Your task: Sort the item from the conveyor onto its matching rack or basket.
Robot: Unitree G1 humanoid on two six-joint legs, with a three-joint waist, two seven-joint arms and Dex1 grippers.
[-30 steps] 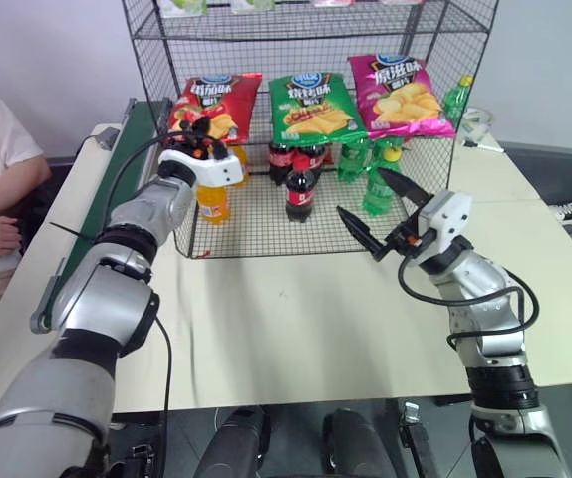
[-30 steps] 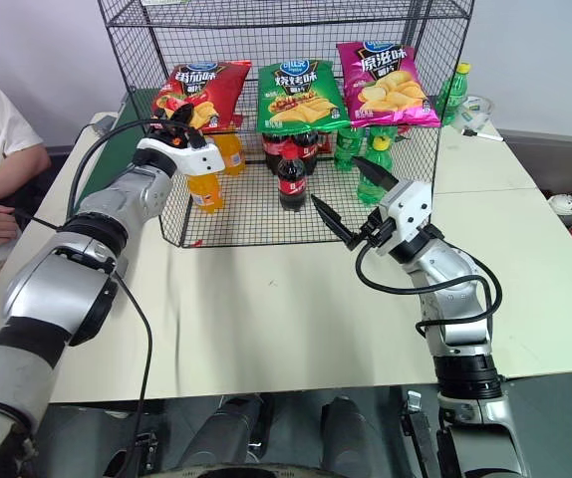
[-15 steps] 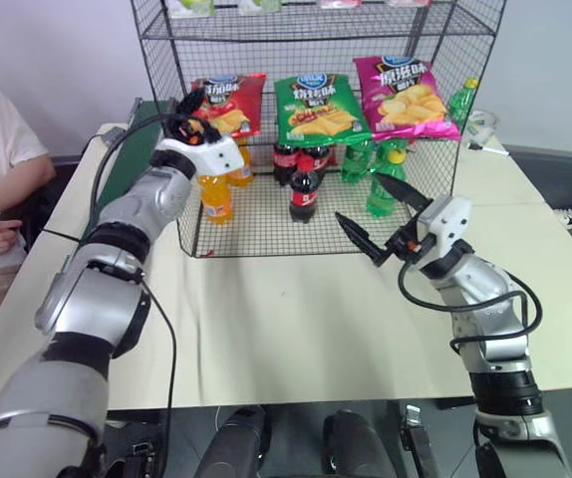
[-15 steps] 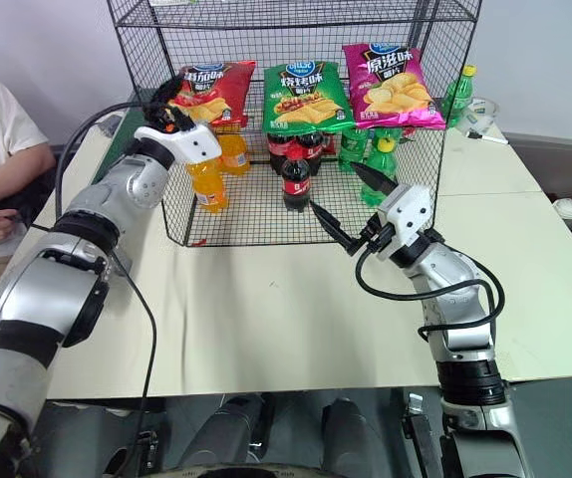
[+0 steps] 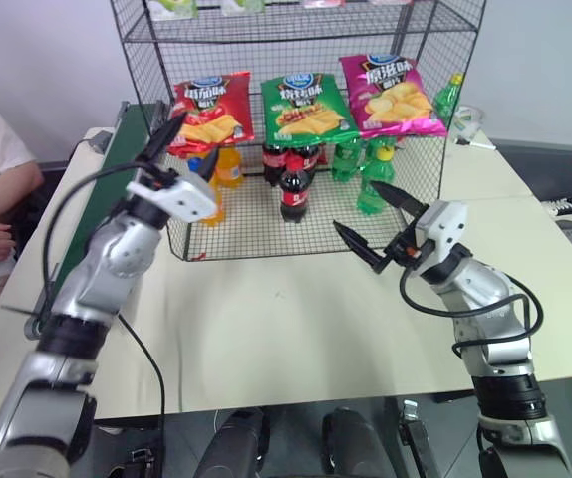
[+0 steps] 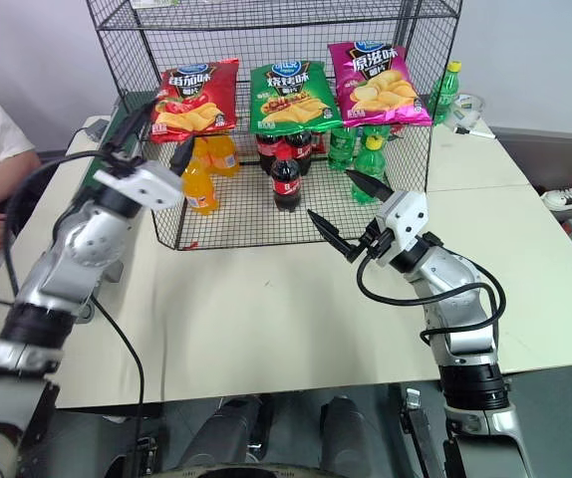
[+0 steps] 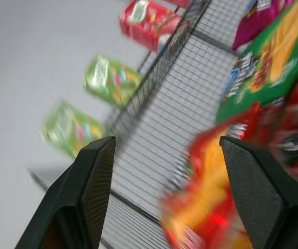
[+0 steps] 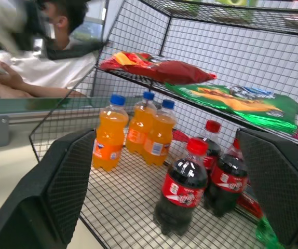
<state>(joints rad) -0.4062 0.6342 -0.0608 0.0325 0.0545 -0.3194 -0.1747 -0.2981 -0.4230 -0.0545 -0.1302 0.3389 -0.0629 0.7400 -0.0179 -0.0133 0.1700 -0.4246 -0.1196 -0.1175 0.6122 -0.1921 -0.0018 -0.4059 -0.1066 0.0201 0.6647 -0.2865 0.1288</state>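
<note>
Rack [image 5: 156,60] shelf holds my red crisp bag [image 5: 209,106], just beyond the left gripper [image 5: 178,149], jaws apart, empty; right gripper [image 5: 378,221] spread too.

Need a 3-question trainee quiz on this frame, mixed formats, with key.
1. True or false: the red bag lies on the rack shelf beside the green bag.
2. Which bag lies furthest toward the robot's right? A red, B green, C magenta.
3. Fill in: the left gripper is ____ and holds nothing.

Key: 1 true. 2 C. 3 open.
</note>
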